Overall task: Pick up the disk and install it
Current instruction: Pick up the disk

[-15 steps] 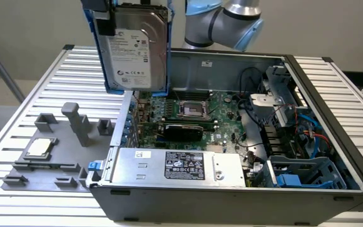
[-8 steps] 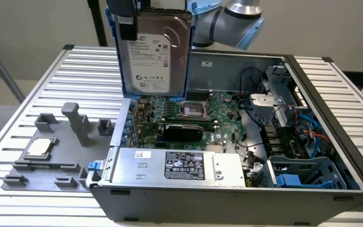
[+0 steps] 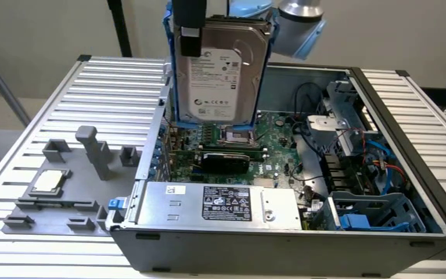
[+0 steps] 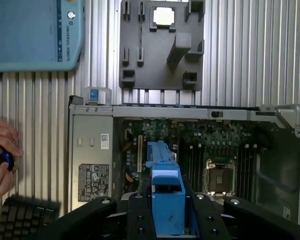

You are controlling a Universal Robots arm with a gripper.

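The disk, a silver-grey hard drive with a white label and blue side rails, hangs upright above the open computer case. It is over the motherboard, clear of everything below. My gripper is shut on its upper end, one black finger lying across the labelled face. In the wrist view the disk shows edge-on as a blue rail clamped between my dark fingers, with my gripper above the motherboard.
Inside the case, a power supply lies along the near wall and a blue drive cage sits at the exterior view's right. A grey fixture plate holds a small silver chip. A teach pendant, a person's hand and a keyboard lie beside the case.
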